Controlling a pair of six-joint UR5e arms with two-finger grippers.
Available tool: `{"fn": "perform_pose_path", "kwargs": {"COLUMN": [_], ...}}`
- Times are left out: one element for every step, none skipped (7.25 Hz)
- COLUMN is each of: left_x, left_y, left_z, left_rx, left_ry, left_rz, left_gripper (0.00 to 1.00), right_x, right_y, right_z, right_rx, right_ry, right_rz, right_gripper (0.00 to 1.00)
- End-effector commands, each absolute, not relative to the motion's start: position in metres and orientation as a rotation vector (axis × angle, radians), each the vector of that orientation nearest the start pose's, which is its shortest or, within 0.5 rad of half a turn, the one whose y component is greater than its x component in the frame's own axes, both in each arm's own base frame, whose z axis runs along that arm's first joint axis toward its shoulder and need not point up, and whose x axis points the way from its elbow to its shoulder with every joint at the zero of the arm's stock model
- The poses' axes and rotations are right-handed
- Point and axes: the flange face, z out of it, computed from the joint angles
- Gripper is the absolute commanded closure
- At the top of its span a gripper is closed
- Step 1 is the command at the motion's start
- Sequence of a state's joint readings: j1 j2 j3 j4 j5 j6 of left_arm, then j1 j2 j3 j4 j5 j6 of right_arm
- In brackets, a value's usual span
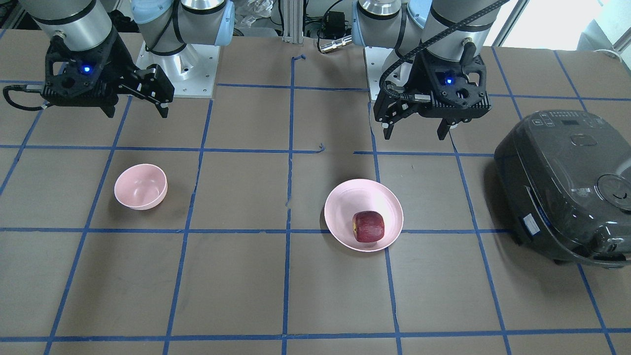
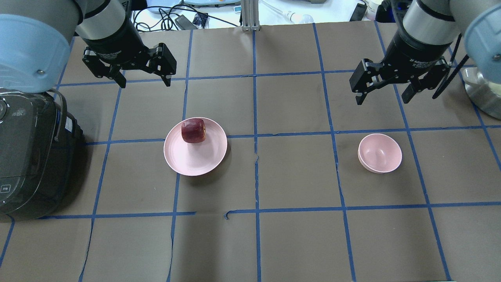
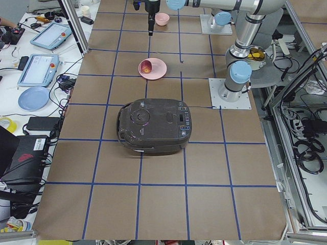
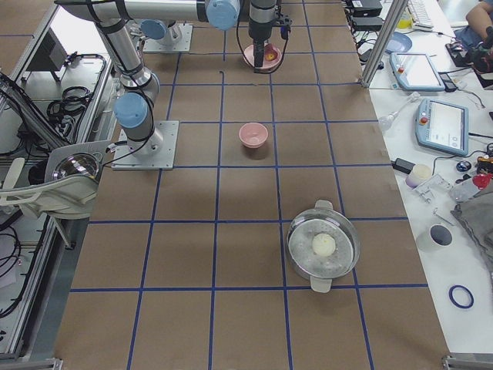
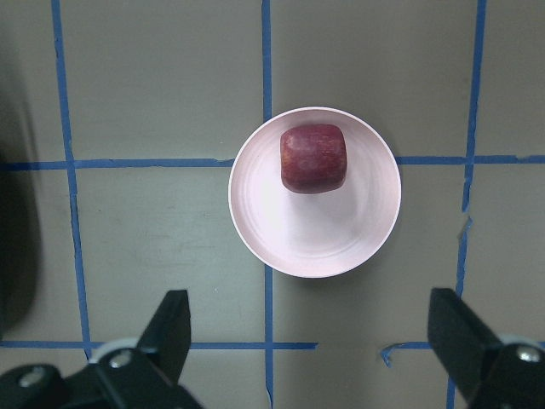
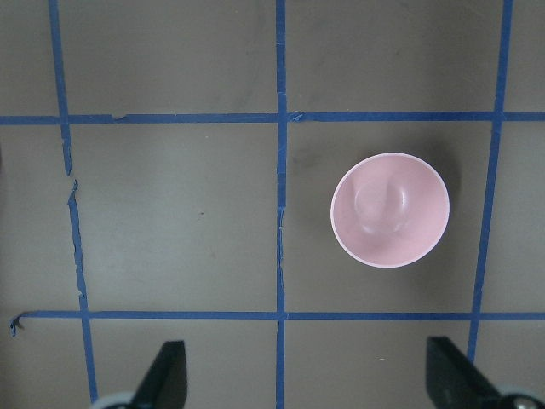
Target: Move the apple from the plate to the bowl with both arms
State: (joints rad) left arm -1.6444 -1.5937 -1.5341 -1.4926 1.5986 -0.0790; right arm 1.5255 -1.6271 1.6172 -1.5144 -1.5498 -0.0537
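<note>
Evidently nothing is picked up yet: the apple (image 2: 193, 131) sits on the plate (image 2: 195, 160), off-centre, touching the part of the dish farthest from the robot. The left gripper (image 2: 145, 83) hangs high over that side of the table, jaws wide apart and empty, and its wrist camera looks straight down on plate and fruit. That reads as a pose for lining up a descent. The right gripper (image 2: 382, 98) likewise hangs aloft with jaws apart, holding nothing, the empty bowl (image 2: 379, 152) below it. Plate and bowl lie well apart, each on one arm's side, which is probably why the task wants both arms: the left to lift the fruit, the right to take it and drop it in. A cooker (image 2: 27, 156) stands beside the plate on the left arm's outer side, so the left arm's room there looks tight.
</note>
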Motion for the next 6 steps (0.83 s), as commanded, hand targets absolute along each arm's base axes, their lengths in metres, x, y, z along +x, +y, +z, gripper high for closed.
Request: {"fn": "perform_pose_path", "kwargs": {"left_x": [-0.1678, -0.1678, -0.1677, -0.1677, -0.1678, -0.1679], "left_y": [-0.4983, -0.4983, -0.4983, -0.4989, -0.5004, -0.5011], "left_z": [0.5044, 0.5044, 0.5044, 0.5036, 0.5013, 0.5012], "left_rx": [-0.011, -0.009, -0.009, -0.009, -0.009, -0.009], "left_ry": [3.119, 3.119, 3.118, 3.118, 3.118, 3.118], "left_rz": [-0.151, -0.151, -0.151, -0.149, -0.142, -0.142], "left_gripper": [0.0, 0.0, 0.0, 0.0, 0.0, 0.0], "right_x": [0.1234, 0.1227, 0.1225, 0.1237, 0.1247, 0.1271], "right_y": [-0.4655, -0.4653, -0.4653, -0.4646, -0.4639, -0.463], "right_z": [0.4862, 0.486, 0.486, 0.4867, 0.4851, 0.4844], "right_rx": [-0.042, -0.043, -0.043, -0.045, -0.047, -0.048], "right_ry": [3.123, 3.131, 3.132, 3.128, 3.125, 3.129], "right_rz": [0.073, 0.076, 0.076, 0.074, 0.081, 0.084], "right_gripper": [0.0, 0.0, 0.0, 0.0, 0.0, 0.0]}}
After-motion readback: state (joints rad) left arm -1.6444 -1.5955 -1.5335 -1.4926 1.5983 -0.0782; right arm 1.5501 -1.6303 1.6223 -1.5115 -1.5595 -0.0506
